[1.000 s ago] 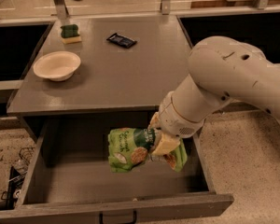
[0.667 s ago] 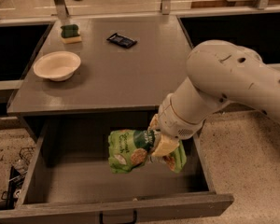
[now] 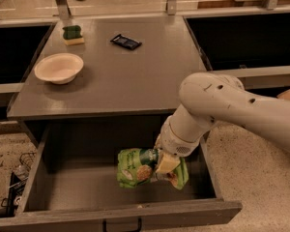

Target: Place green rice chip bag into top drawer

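Below the grey table [image 3: 135, 81], we see the green rice chip bag [image 3: 135, 166] within the open top drawer [image 3: 111, 214], gripped by the gripper [image 3: 166, 162]. A bowl [image 3: 59, 67], sponge [image 3: 73, 34] and black wrapper [image 3: 125, 41] sit on the table.

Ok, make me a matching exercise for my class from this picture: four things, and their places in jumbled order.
1 bowl
2 sponge
3 black wrapper
4 chip bag

A inside the open drawer, at the gripper
B far left corner of the table
C left side of the table, nearer the front
D far middle of the table

Pairs: 1-C, 2-B, 3-D, 4-A
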`<state>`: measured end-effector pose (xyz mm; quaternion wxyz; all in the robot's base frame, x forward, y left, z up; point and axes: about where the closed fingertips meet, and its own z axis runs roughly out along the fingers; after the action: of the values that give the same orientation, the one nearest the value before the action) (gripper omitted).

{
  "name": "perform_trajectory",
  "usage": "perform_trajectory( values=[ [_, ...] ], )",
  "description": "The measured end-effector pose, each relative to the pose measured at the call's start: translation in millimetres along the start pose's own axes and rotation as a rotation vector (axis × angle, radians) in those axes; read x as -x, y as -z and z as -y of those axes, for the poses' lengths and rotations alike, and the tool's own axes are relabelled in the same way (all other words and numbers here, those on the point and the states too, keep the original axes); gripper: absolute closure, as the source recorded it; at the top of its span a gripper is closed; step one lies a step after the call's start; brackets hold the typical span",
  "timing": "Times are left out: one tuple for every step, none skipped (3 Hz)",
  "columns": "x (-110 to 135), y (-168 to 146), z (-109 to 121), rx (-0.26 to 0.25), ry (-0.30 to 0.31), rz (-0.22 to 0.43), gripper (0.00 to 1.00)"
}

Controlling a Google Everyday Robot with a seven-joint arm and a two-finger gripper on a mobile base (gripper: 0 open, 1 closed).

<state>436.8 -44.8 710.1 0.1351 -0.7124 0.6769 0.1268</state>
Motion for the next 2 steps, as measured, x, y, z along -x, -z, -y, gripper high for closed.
perform_trajectory(
  values=[
    [0, 0, 0, 0.0, 0.0, 0.0, 1.0],
    [-2, -11, -1, -0.035, -0.019, -0.049, 1.0]
  ],
)
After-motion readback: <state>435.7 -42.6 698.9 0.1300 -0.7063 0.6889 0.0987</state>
